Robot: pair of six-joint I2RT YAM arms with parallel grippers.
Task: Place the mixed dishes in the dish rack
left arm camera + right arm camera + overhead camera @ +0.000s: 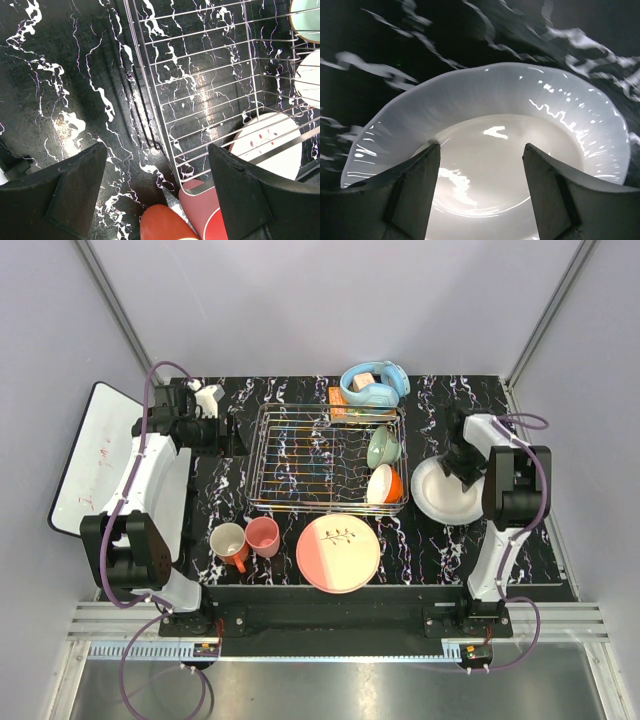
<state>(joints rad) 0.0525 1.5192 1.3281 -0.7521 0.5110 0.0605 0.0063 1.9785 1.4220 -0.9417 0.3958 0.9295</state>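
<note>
You are working on a black, white-veined bench (430, 550) with grey walls (300, 310) enclosing it. The dish rack (320, 510) is sitting mid-bench, holding a green bowl (381, 447) and an orange bowl (384, 484) at its right end. Left jaws are hanging spread beside its left edge. Right jaws are hanging spread over the white plate (438, 498).

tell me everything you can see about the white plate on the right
The white plate is round, glossy and plain, ceramic by its look, with a broad, gently wavy rim around a sunken centre. It lies flat, face up, on the black marbled table, just right of the dish rack and outside it. No other dish touches it. The right gripper hangs close over it, fingers apart; whether they touch it cannot be told.
</note>
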